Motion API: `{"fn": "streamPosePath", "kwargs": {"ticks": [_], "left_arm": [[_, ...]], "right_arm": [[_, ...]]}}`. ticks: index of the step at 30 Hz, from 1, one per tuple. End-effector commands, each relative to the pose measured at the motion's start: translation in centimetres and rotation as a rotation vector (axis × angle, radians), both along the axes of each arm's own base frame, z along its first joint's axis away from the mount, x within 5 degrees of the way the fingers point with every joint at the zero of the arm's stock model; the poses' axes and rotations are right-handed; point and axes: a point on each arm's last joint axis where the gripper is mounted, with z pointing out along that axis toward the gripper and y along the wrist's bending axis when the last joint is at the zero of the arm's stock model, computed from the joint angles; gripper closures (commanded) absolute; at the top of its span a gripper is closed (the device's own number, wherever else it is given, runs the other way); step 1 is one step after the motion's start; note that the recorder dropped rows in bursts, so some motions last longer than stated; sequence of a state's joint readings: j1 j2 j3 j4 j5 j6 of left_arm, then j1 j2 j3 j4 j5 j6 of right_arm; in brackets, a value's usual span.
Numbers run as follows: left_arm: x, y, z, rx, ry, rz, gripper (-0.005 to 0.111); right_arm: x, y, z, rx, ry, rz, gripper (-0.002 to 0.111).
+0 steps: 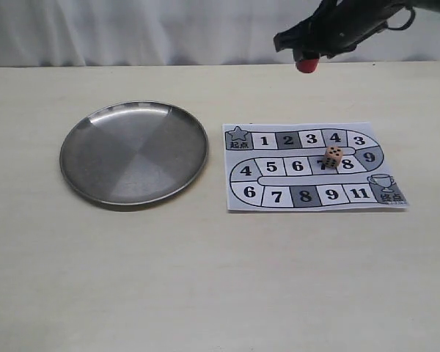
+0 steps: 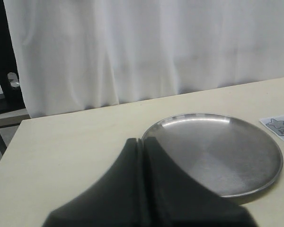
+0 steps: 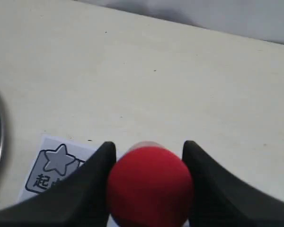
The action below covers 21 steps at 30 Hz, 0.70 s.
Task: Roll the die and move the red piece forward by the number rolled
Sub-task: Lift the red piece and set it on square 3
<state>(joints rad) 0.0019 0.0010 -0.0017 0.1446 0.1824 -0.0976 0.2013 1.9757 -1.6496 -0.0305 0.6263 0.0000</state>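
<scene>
The red piece [image 1: 306,65] hangs high above the far side of the table, with my right gripper [image 1: 305,57] shut on it. In the right wrist view the red piece [image 3: 150,186] fills the gap between the two black fingers [image 3: 92,175]. The tan die [image 1: 333,157] rests on the paper game board [image 1: 313,167], on the squares marked 7 and 8, with dark pips facing up. My left gripper [image 2: 142,142] is shut and holds nothing, high above the table. It is out of the exterior view.
A round metal plate [image 1: 134,152] lies on the table left of the board. The board's star start square [image 1: 238,136] is at its far left corner and the trophy square [image 1: 387,188] at its near right. A white curtain hangs behind the table.
</scene>
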Motion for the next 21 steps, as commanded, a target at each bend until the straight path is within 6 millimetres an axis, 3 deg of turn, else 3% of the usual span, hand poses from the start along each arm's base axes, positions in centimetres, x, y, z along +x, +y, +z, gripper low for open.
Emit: {"fn": "streamPosePath", "kwargs": {"ticks": [1,4,7,10,13,16,21], "left_arm": [[0.0,0.0,0.0,-0.001,-0.008,-0.004,0.107],[0.0,0.0,0.0,-0.001,-0.008,-0.004,0.107],[0.0,0.0,0.0,-0.001,-0.008,-0.004,0.107],[0.0,0.0,0.0,-0.001,-0.008,-0.004,0.107],[0.0,0.0,0.0,-0.001,-0.008,-0.004,0.107],[0.0,0.0,0.0,-0.001,-0.008,-0.004,0.107],[0.0,0.0,0.0,-0.001,-0.008,-0.004,0.107]], "right_arm": [[0.0,-1.8,-0.3,-0.010,0.035,-0.038,0.104],[0.6,-2.1,-3.0,-0.023,0.109,-0.048,0.104],[1.5,-2.0,-7.6,-0.041,0.207,-0.047,0.104],[1.7,-1.9,-11.0,-0.055,0.284,-0.047,0.104],[1.8,-1.9,-13.6,-0.066,0.344,-0.047,0.104],[1.7,-1.9,-15.0,-0.072,0.378,-0.047,0.104],[1.6,-1.9,-15.2,-0.074,0.393,-0.048,0.104]]}}
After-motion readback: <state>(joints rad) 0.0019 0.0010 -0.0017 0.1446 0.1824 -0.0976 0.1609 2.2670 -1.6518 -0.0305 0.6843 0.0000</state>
